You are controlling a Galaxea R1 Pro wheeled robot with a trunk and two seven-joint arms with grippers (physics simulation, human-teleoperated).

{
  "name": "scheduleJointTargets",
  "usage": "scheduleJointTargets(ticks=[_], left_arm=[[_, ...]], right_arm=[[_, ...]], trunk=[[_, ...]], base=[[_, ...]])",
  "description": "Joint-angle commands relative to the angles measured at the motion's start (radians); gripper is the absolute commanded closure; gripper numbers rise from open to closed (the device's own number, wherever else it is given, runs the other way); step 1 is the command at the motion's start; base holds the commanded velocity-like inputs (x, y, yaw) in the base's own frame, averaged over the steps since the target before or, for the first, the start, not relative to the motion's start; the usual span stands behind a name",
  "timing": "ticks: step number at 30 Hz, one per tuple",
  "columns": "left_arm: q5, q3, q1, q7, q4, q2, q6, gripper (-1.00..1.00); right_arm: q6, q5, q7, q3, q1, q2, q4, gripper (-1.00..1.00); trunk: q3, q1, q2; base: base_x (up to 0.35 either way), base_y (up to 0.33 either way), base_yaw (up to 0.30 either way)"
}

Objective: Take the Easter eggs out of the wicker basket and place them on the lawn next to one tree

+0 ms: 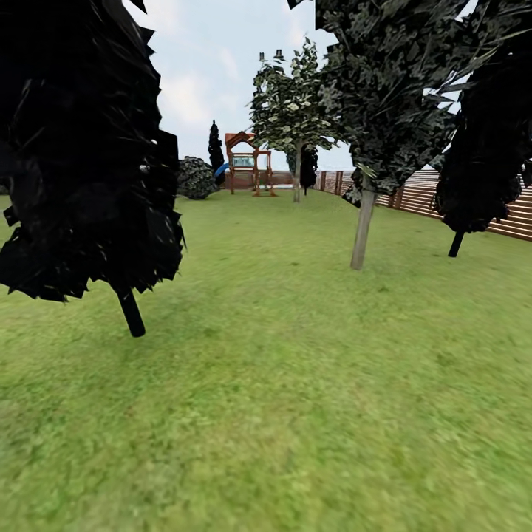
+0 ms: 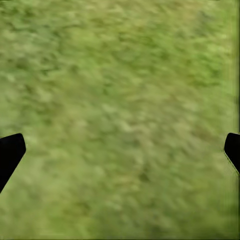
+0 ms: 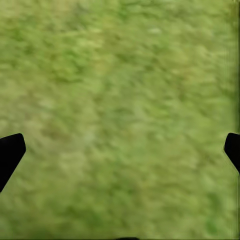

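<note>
Green grass [image 1: 295, 384] spreads out ahead of us and carries on to the far end of the yard. At about ten o'clock a black-trunked tree [image 1: 131, 313] leans close by, its dark leaves covering the left of our head view. Beyond it, near eleven o'clock, sits a round dark bush [image 1: 196, 178], and just beside that at twelve stands a wooden play frame [image 1: 247, 162] with a bit of blue slide [image 1: 221, 171]. A pale-leaved tree [image 1: 297, 174] rises a little past it. At one o'clock, nearer to us, stands the tree with the pale grey trunk [image 1: 362, 229], upright on the grass. A brown slatted fence [image 1: 473, 203] runs behind it, and another black-trunked tree [image 1: 456, 244] stands at two o'clock.

Our left claw [image 2: 120, 155] hangs over blurred grass [image 2: 120, 100], fingertips [image 2: 10, 152] spread wide apart with nothing between them. Our right claw [image 3: 120, 155] is the same, its fingertips [image 3: 10, 152] apart over bare grass [image 3: 120, 100].
</note>
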State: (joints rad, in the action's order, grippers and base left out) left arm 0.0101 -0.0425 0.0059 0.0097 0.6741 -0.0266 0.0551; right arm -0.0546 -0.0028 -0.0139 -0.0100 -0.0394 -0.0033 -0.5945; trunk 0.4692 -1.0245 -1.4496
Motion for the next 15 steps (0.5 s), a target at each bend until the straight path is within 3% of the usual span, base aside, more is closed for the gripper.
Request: scheduleJointTargets(ticks=[1,15], left_arm=[[0.001,-0.001,0.000,0.001,0.000,0.000,0.001,-1.00],[-0.003,0.001,0.000,0.003,-0.016,-0.005,0.003,-1.00]], right_arm=[[-0.004,0.000,-0.001,0.001,0.000,0.000,0.001,-1.00],[-0.007,0.000,0.000,0.001,0.000,0.004,-0.001,-1.00]], trunk=[[0.001,0.000,0.000],[0.001,0.000,0.000]], base=[[0.268,-0.237,0.000],[0.289,-0.202,0.000]])
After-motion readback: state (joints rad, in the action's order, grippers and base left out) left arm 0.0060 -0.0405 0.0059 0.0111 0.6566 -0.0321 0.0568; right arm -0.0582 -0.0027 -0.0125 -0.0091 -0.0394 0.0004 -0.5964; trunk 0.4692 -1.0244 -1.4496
